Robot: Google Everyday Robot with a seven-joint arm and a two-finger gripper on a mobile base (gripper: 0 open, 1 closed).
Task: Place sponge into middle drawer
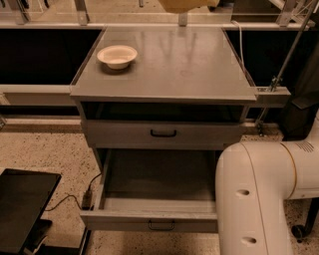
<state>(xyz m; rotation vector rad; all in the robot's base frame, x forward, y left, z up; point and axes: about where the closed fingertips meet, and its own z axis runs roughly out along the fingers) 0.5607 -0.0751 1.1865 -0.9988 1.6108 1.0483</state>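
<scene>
A pale yellow piece of foam, the sponge [182, 4], pokes in at the top edge, hanging in the air above the back of the cabinet top [189, 69]. My gripper holds the sponge, and most of it is cut off by the frame. The middle drawer [158, 185] is pulled out wide and nothing lies in it. My white arm [254, 199] fills the lower right, in front of the drawer's right corner.
A white bowl [117, 56] stands at the cabinet top's left rear. The top drawer [163, 133] is shut. A black case [22, 204] lies on the floor at lower left, with a cable [75, 196] next to it. A metal pole [289, 50] leans at the right.
</scene>
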